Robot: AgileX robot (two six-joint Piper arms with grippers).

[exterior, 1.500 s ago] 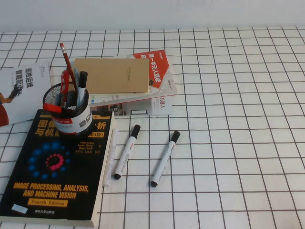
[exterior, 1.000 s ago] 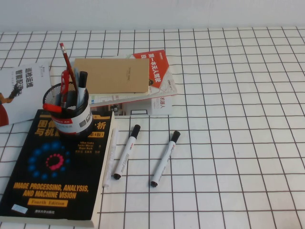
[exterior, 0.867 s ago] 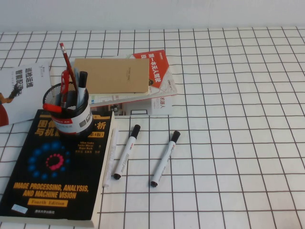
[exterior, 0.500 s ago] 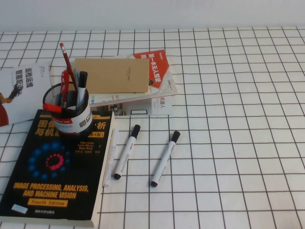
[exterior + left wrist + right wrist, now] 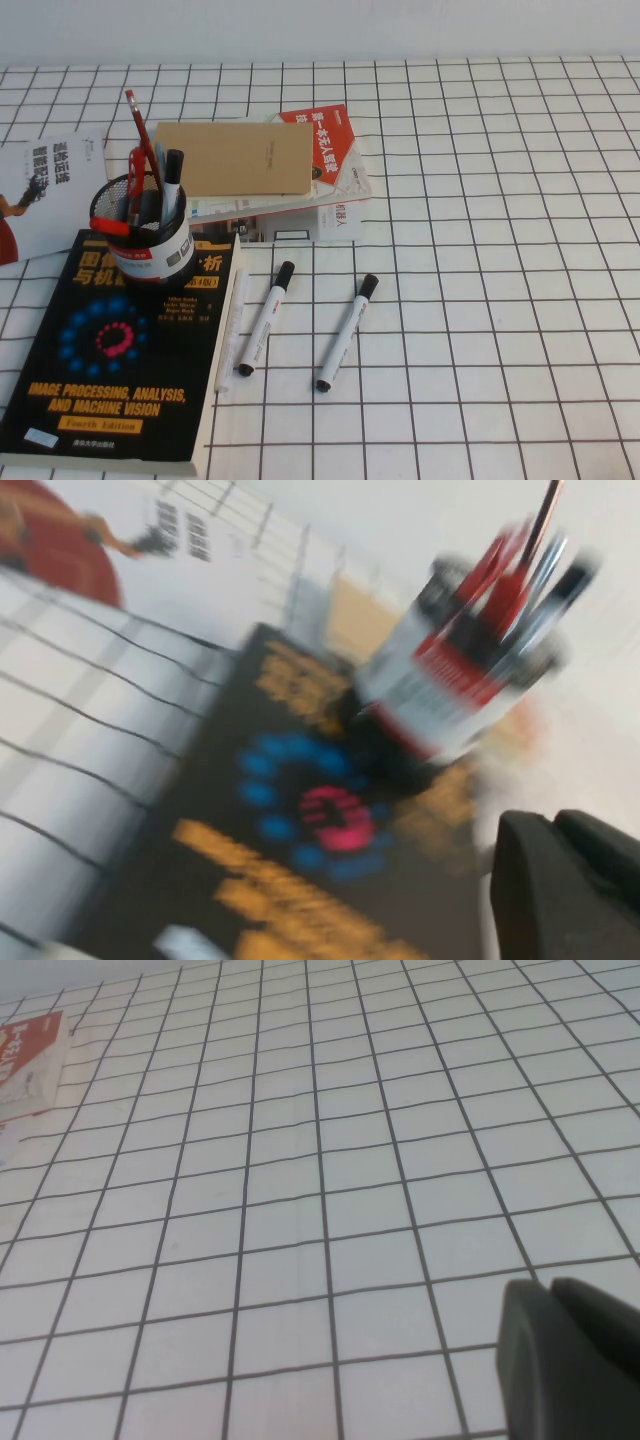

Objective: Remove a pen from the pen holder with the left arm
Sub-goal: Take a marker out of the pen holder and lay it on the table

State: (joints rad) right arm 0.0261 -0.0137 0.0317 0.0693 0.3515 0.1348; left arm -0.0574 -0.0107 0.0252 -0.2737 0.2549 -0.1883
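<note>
a black mesh pen holder (image 5: 140, 235) is seen standing upright on the far end of a black book (image 5: 110, 370) at the left of the gridded table (image 5: 500, 250). a red pencil (image 5: 140, 130), a red pen (image 5: 135, 180) and a black-capped marker (image 5: 172, 175) are held inside it, leaning and sticking out above the rim. none of them is gripped.

the left gripper (image 5: 553, 825) is shown in its wrist view still short of the black book and the pen holder; its jaws are pressed together with nothing between them. the right gripper (image 5: 550, 1290) is shown over bare table squares well away from the holder, its jaws likewise pressed together.

just beside the book's right edge a white pen (image 5: 232, 330) is laid, and two more markers (image 5: 266, 318) are laid on the table to its right, caps pointed away. behind the holder a tan notebook (image 5: 240, 158) is stacked on a red-and-white book (image 5: 335, 140), and a magazine (image 5: 40, 190) is spread at the left edge.
</note>
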